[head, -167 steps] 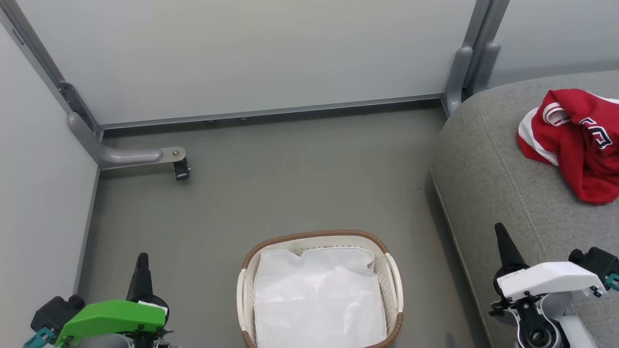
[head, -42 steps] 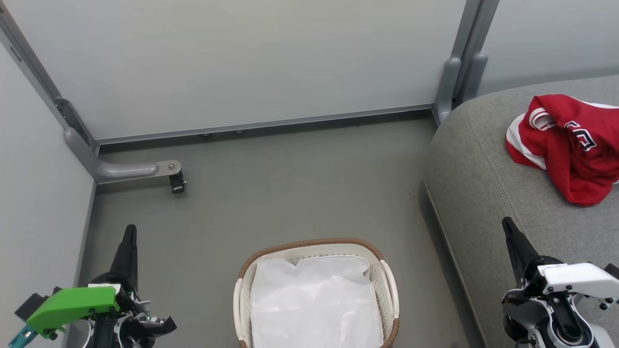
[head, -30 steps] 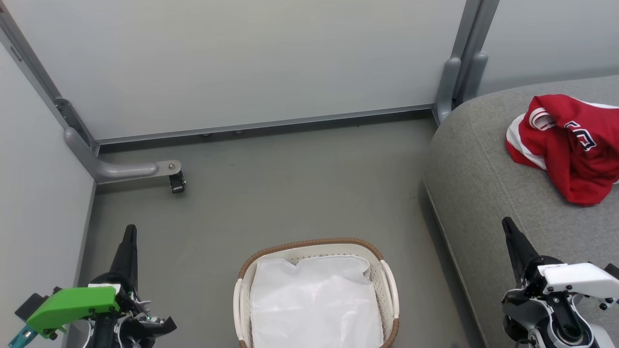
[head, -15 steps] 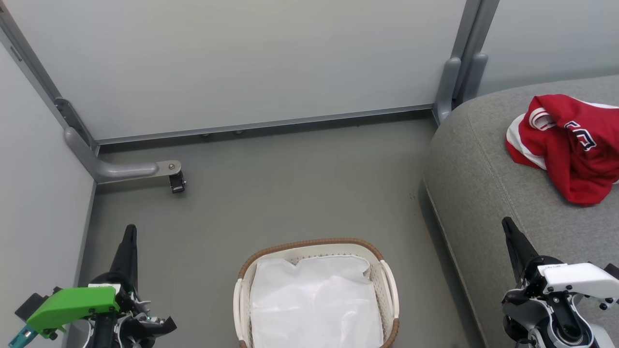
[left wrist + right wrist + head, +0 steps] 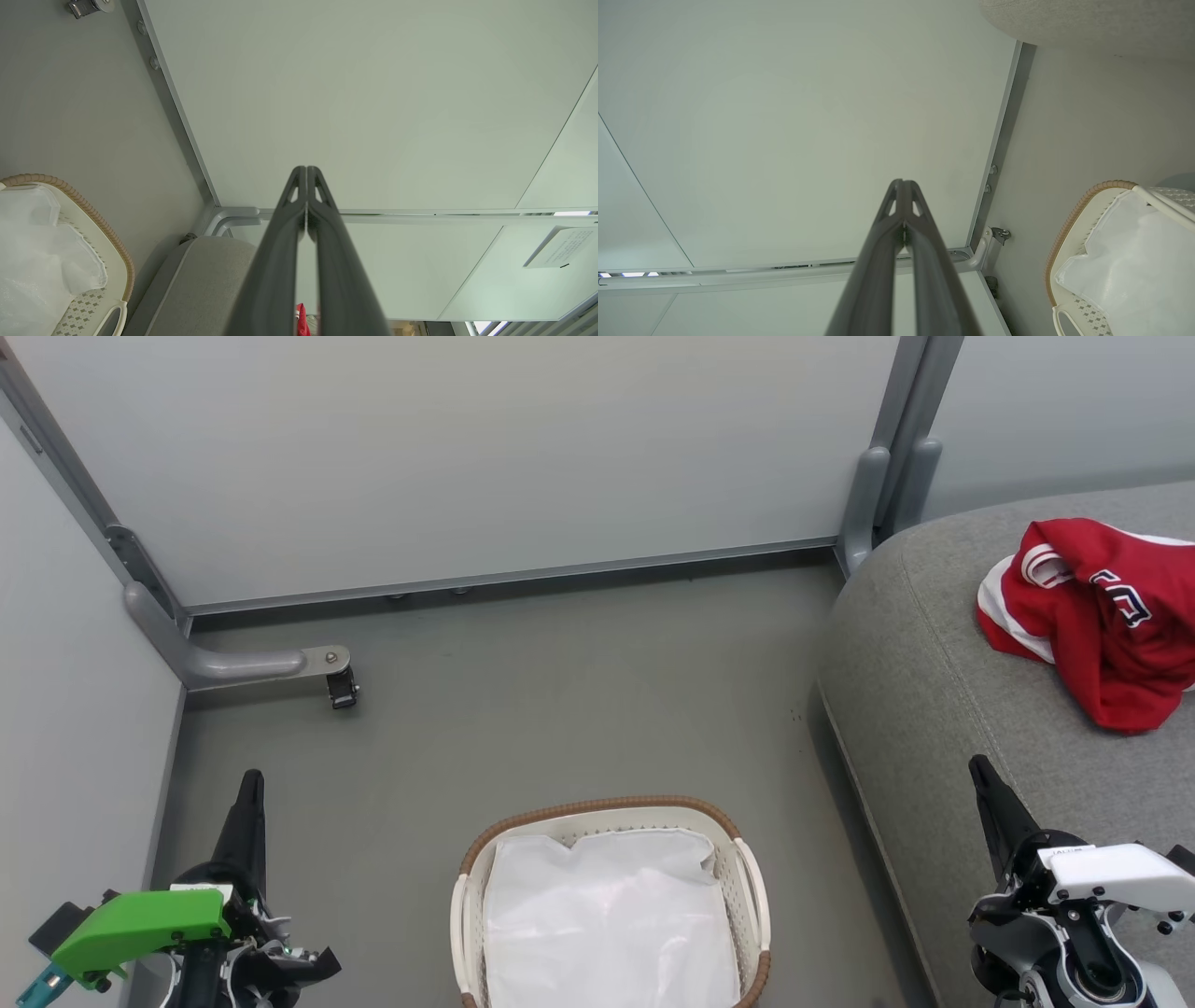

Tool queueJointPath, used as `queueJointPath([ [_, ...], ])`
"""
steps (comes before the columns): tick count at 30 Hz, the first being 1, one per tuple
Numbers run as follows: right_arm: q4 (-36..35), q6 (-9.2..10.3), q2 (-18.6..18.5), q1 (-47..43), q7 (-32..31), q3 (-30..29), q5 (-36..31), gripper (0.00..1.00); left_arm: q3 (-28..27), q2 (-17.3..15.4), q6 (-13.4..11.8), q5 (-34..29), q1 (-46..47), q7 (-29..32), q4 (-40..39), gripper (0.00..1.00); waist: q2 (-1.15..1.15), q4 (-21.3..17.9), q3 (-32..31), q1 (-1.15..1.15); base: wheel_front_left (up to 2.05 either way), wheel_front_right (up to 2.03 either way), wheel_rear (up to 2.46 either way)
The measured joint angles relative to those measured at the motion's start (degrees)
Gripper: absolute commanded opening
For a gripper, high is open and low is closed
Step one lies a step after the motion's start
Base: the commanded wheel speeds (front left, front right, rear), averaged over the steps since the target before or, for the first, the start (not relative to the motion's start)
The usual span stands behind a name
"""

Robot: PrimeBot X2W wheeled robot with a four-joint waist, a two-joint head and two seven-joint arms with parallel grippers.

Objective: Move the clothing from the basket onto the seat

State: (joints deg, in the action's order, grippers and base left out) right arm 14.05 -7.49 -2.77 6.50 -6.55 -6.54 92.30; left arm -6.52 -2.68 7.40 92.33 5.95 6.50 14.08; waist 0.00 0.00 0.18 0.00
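Note:
The red clothing (image 5: 1097, 616) with white stripes and lettering lies crumpled on the grey seat (image 5: 943, 691) at the right. On the floor at bottom centre stands the white basket (image 5: 597, 805) with its brown rim, holding just its white liner (image 5: 607, 924). My left gripper (image 5: 250, 782) points up at the lower left, shut and empty, well left of the basket. Over the seat's front edge at the lower right, my right gripper (image 5: 978, 768) is shut too, holding nothing. In the wrist views the left gripper (image 5: 306, 170) and the right gripper (image 5: 901, 183) show closed fingers, with the basket (image 5: 93, 214) (image 5: 1069, 219) to one side.
Pale partition walls (image 5: 467, 457) close off the back and left. A grey metal bracket with a small caster (image 5: 341, 686) juts from the left wall onto the grey floor (image 5: 560, 700). A grey post (image 5: 873, 495) stands at the seat's back corner.
Since the oldest frame the head camera has shifted and both grippers have risen slightly and turned. Over the last second nothing has moved.

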Motion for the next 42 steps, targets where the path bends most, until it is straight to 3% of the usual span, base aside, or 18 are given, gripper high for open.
queueJointPath([
  [42, 0.00, 0.00, 0.00, 0.00, 0.00, 0.00, 0.00, 0.00, 0.00, 0.00, 0.00, 0.00, 0.00, 0.01, -0.01, 0.00, 0.00, 0.00, 0.00, 0.00, 0.00, 0.00, 0.00],
])
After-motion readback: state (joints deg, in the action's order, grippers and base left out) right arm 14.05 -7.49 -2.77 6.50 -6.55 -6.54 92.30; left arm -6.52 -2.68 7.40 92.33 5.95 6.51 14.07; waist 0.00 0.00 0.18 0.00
